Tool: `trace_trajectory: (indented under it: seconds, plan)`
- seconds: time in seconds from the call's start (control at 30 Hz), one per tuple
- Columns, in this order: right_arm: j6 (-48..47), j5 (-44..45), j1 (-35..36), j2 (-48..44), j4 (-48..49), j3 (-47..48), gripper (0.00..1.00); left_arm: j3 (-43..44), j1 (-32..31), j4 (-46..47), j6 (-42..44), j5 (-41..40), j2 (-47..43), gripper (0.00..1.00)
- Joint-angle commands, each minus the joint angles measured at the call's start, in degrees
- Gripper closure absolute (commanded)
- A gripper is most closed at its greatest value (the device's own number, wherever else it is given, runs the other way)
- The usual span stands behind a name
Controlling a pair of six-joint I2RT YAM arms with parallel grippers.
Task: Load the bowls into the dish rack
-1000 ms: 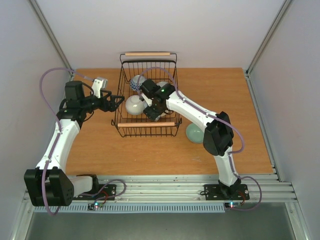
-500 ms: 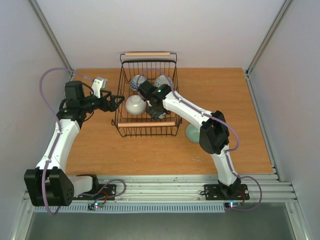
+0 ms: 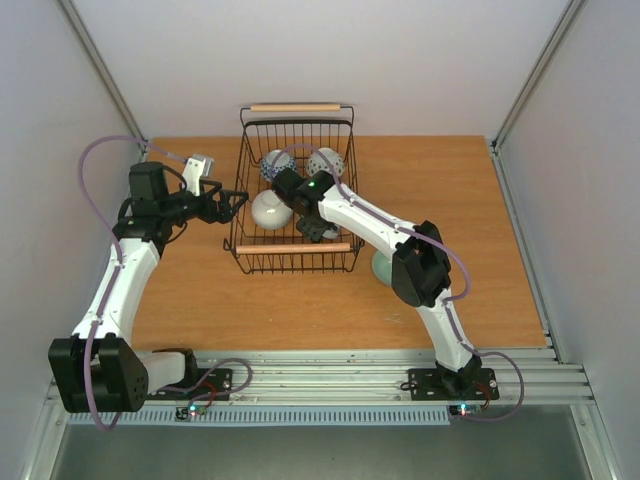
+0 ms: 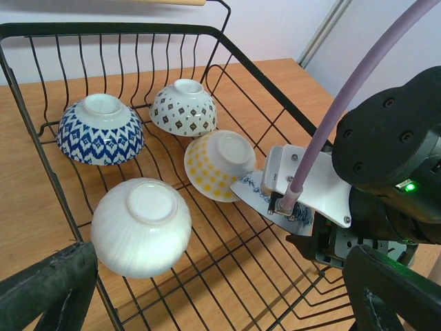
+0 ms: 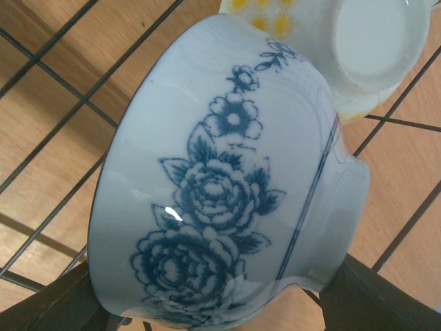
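Observation:
The dish rack (image 3: 295, 262) stands at mid table, a black wire basket with wooden handles. Upside down inside lie a blue zigzag bowl (image 4: 100, 129), a diamond-patterned bowl (image 4: 183, 107), a yellow-dotted bowl (image 4: 219, 164) and a plain white bowl (image 4: 141, 226). My right gripper (image 3: 314, 227) reaches down into the rack, shut on a pale bowl with blue flowers (image 5: 227, 207), held tilted just above the wire floor beside the yellow-dotted bowl (image 5: 358, 48). My left gripper (image 3: 236, 204) hovers open at the rack's left wall, holding nothing. A pale green bowl (image 3: 384, 268) sits on the table right of the rack.
The right arm (image 3: 370, 220) crosses the rack's right wall and partly covers the pale green bowl. Grey walls close in the table left, right and behind. The rack's near wooden handle (image 3: 320, 247) lies just below the right gripper.
The right arm has come down slightly, carrying the blue-flowered bowl deeper into the rack. The left arm has stayed in place, jaws wide.

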Motion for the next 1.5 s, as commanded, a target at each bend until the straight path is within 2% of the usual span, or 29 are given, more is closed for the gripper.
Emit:
trace_trajectory:
  seconds: [0.0,0.33,0.47,0.67,0.73,0.77,1.47]
  plan:
    - [-1.21,5.56,0.74,1.4,-2.32,3.14,0.99,-0.54,0.57,2.91,-0.31,0.76,-0.11,0.02]
    - [-1.49,5.61,2.14,4.06,-6.62,4.69,0.96,-0.54,0.87,3.04,-0.63,1.05,-0.28,0.01]
    - [-1.37,4.7,2.27,4.75,-7.29,4.87,0.87,-0.62,0.94,3.1,-0.7,1.12,-0.22,0.01]
    - [-1.18,3.12,2.44,4.86,-7.3,4.76,0.36,-0.7,0.99,3.24,-0.64,1.14,-0.16,0.01]
    - [-1.26,2.49,2.58,4.91,-7.18,4.71,0.1,-0.71,1.07,3.28,-0.64,1.03,0.01,0.01]
    - [-1.28,2.37,2.66,4.86,-7.08,4.63,0.02,-0.71,1.13,3.28,-0.64,1.03,0.06,0.0]
    - [-2.59,-4.35,4.7,2.33,-5.38,2.89,0.01,-0.71,1.32,3.38,-0.73,1.4,-0.32,0.01]
